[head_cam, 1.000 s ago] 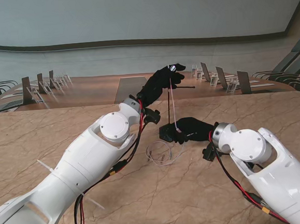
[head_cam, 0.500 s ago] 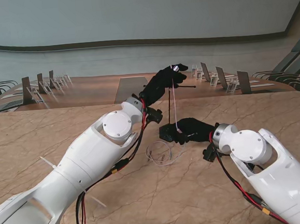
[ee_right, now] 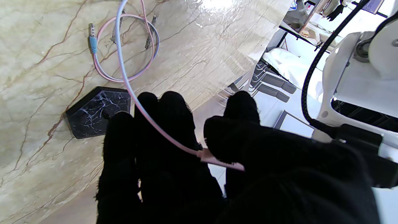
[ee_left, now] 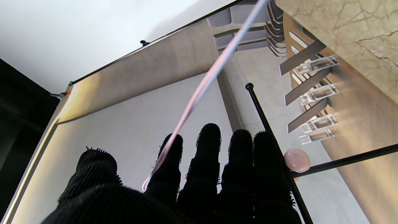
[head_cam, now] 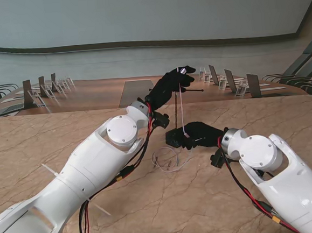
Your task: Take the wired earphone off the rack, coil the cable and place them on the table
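Looking through your right wrist view alone, you see the teal-tipped plug (ee_right: pixel 92 39) beyond the right hand (ee_right: pixel 174 149), which pinches the thin pink earphone cable (ee_right: pixel 130 90); your raised left hand (head_cam: pixel 171 86) is out of this view.

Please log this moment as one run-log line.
left hand: raised at rack top, cable across fingers | right hand: pinching cable near rack base | plug end: looped on table

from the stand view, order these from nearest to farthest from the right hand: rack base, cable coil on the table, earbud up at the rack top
1. rack base: right beside the right hand, on its left, seemingly touching.
2. cable coil: on the table, left of the hand and nearer to me.
3. earbud: high at the rack top, by the left hand.
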Motion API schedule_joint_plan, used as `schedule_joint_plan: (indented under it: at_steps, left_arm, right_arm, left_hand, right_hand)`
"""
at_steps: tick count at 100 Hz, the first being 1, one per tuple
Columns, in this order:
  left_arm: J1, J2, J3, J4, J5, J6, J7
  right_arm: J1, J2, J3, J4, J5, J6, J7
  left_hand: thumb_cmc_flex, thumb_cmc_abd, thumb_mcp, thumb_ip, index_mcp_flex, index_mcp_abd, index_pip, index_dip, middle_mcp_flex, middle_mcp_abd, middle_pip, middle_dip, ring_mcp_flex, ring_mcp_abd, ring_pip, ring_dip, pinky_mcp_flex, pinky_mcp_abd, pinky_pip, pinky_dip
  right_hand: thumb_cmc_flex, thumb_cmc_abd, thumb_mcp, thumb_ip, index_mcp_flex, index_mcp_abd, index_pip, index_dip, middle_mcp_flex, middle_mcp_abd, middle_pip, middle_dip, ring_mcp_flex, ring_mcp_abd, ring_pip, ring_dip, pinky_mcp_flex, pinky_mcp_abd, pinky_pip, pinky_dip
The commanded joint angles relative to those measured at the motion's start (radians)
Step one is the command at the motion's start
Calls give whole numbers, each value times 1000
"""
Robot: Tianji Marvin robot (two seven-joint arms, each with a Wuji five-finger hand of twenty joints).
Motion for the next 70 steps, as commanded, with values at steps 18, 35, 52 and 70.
schedule_joint_plan:
  at_steps: [18, 35, 52, 70]
  left_arm:
    - [18, 7, -9, -35, -18, 20, -10]
    - [12, -1, -5, -25, -10, -3, 14]
    - [8, -5, -2, -23, -11, -9, 19]
    - [5, -7, 0, -18, -5, -15, 26]
  right_arm:
    - [4, -16, -5, -3, 14, -4, -32]
    - [12, -16, -10, -1, 17, 3, -27]
    - [15, -15, -13, 2, 20, -3, -21]
    - [15, -14, -14, 1, 21, 1, -18]
  left_hand:
    - [18, -5, -17, 11, -39, -29, 0, 0, -35, 6, 7, -16, 23, 15, 26, -5, 30, 18, 30, 13]
    - [29, -2, -17, 10, -24, -22, 7, -1, -50, -14, 2, -22, -24, -34, -1, -19, -28, -56, -22, -9]
    - [31, -12, -19, 10, -26, -20, 6, -4, -66, -17, -4, -25, -41, -44, -11, -24, -45, -70, -36, -15]
    - [25, -13, -21, 10, -23, -18, 6, -8, -89, -29, -10, -30, -71, -64, -25, -31, -75, -93, -60, -25]
  right_hand:
    - [-32, -61, 26, 9, 44, 48, 72, -11, 35, 139, 28, 18, 76, 22, 56, 13, 23, 19, 54, 15]
    - [-33, -64, 34, 4, 46, 49, 74, -16, 39, 142, 25, 22, 80, 25, 56, 12, 25, 26, 55, 14]
    - [-36, -67, 39, 2, 47, 51, 75, -20, 41, 140, 24, 25, 82, 25, 56, 11, 26, 27, 58, 14]
    - [-36, -65, 38, 0, 47, 51, 76, -21, 39, 140, 24, 27, 81, 24, 57, 11, 26, 27, 59, 13]
